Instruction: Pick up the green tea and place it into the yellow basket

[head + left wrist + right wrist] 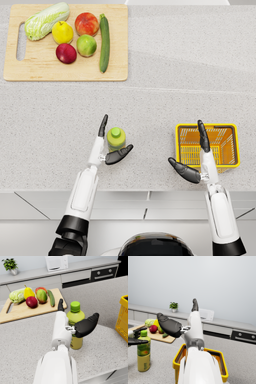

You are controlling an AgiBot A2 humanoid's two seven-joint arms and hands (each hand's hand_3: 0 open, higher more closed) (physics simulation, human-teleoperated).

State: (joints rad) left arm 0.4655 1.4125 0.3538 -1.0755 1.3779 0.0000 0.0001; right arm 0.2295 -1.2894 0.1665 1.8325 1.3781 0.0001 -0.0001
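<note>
Green tea (116, 138) stands upright on the speckled desk (150, 100), seen from the head view with its green cap facing up. The left hand (111, 145) brackets the bottle, one finger stretched up along its far side from the basket and the thumb curving under its near side, but the fingers are spread and I cannot see a firm grip. The yellow basket (207, 145) sits on the desk well apart from the bottle, on the robot's right. The right hand (192, 157) hangs open over the basket's near corner, holding nothing. A wooden cutting board (65, 70) lies further back from the bottle, carrying a cabbage (46, 20), a cucumber (104, 42) and several round fruits.

From the left wrist view, the green tea (75, 326) rests on the desk with the left hand (77, 323) open around it, the dark thumb (86, 326) crossing in front of the bottle's body. The basket (123, 321) shows at the edge, apart from the bottle.

From the right wrist view, the right hand (181, 322) is spread wide above the basket (200, 363), empty. The green tea (143, 351) stands to the left of it and the basket, framed by the left hand's fingers (136, 337).
</note>
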